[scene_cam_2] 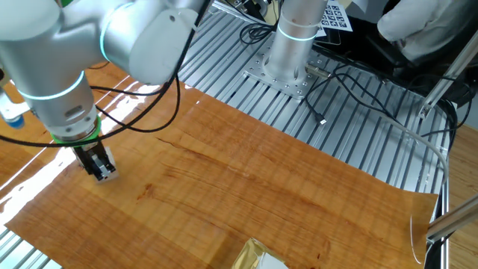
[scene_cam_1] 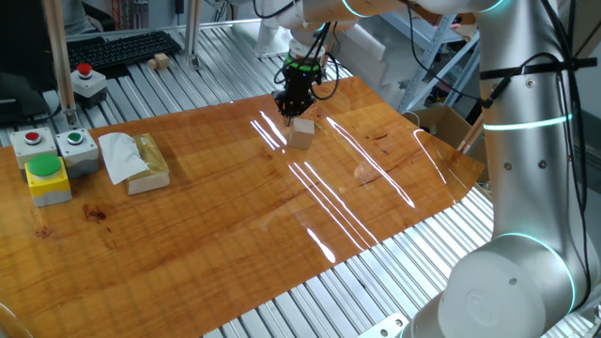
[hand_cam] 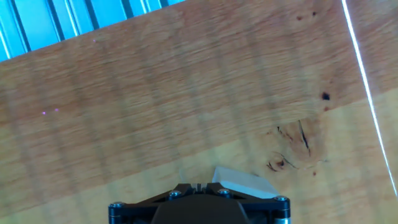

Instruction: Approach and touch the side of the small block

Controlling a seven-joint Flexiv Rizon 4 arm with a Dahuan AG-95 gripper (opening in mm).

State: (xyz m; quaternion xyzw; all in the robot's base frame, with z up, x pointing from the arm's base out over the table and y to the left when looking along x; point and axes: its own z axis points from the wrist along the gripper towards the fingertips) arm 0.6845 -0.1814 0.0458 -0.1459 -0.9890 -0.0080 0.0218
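We find the block (scene_cam_1: 302, 132) on the far half of the wooden counter (scene_cam_1: 235, 197), toward its back edge, sitting flat among the bright streaks of light on the varnish. In the hand view only a pale corner of it (hand_cam: 244, 183) shows, low in the picture and tight against the black body of the hand.

Our hand (scene_cam_1: 288, 115) hangs right at the block's upper left side in one fixed view, fingers pointing down at the counter. The fingertips sit so close to the block that we cannot tell from this side whether they touch it or stop just short. In the other fixed view the hand (scene_cam_2: 103, 172) stands low over the counter near its left edge, and the block is hidden behind the fingers there. The fingers look drawn together, with no gap we can make out between them, and they grip nothing; the block lies beside them, not between them.

Well apart, at the left end of the counter, lies a tan slab with white tissue (scene_cam_1: 129, 156) on it, and beside that a yellow box with a green button (scene_cam_1: 46, 176), then two grey button boxes (scene_cam_1: 56, 143) just behind.
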